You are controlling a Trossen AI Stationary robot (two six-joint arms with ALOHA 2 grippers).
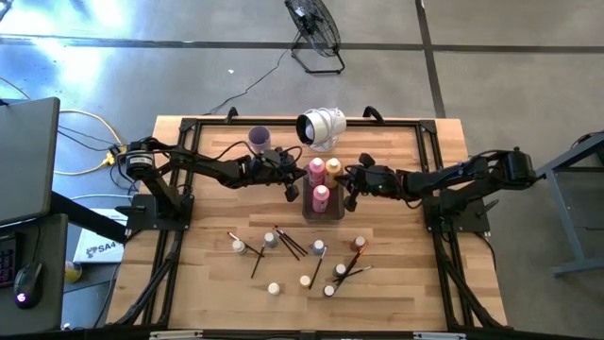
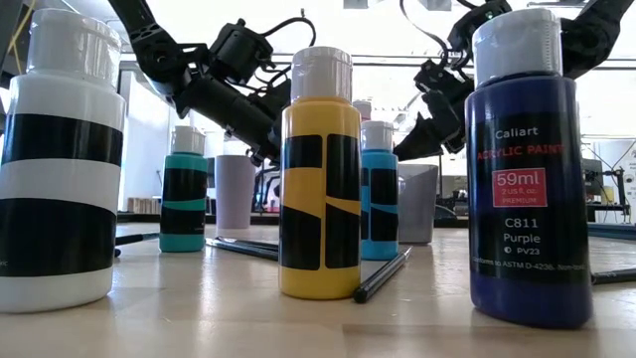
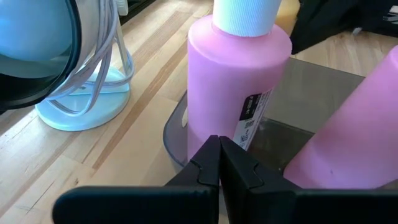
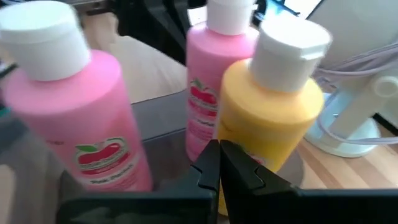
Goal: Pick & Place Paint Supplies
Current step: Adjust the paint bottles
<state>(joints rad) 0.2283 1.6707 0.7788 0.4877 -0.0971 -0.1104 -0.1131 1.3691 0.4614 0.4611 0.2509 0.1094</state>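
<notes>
A clear grey tray point(image 1: 323, 213) sits mid-table with two pink bottles point(image 1: 321, 196) point(image 1: 316, 170) and an orange-yellow bottle point(image 1: 333, 168) standing upright in it. My left gripper point(image 1: 293, 190) is shut at the tray's left side, its tips point(image 3: 219, 149) just before the far pink bottle point(image 3: 239, 87). My right gripper point(image 1: 351, 195) is shut at the tray's right side, its tips point(image 4: 219, 155) just before the orange-yellow bottle point(image 4: 267, 118). Several small bottles and brushes point(image 1: 293, 247) lie on the near half of the table. My left gripper's shut fingertips point(image 3: 211, 158) stand by the lower part of the far pink bottle point(image 3: 214, 127), over the tray's rim point(image 3: 173, 127); whether they touch it, I cannot tell. My right gripper's shut fingertips point(image 4: 229, 163) stand by the orange-yellow bottle's lower side point(image 4: 249, 146); whether they touch it, I cannot tell.
A lilac cup point(image 1: 259, 140) and a white desk lamp point(image 1: 323, 127) stand at the far side, close behind the tray. In the low view, small bottles point(image 2: 320, 179) point(image 2: 527, 179) point(image 2: 60, 159) and a dark brush point(image 2: 383, 276) crowd the near edge.
</notes>
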